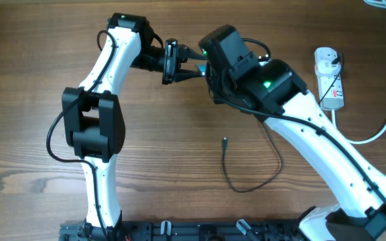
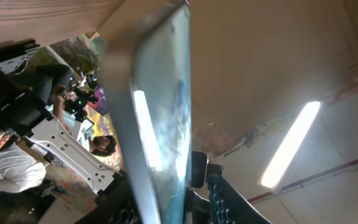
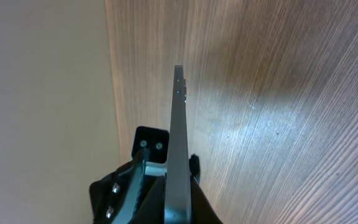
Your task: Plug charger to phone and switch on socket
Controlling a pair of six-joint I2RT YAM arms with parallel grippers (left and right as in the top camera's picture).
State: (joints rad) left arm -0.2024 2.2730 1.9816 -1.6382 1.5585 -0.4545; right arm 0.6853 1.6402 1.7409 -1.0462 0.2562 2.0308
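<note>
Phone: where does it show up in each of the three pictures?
Overhead: the phone is seen edge-on, upper middle, between the two arms.
Left wrist: the phone is a big tilted slab filling the centre.
Right wrist: the phone is a thin edge-on strip, lower centre.
Shared landmark: the wooden table.

Wood-grain table [image 1: 179,174], black rail [image 1: 179,232] along its near edge. Left wrist view points upward: ceiling strip light [image 2: 291,143], red pipe [image 2: 328,172] under the ceiling, person in white shirt [image 2: 2,171] lower left, blurred.
</note>
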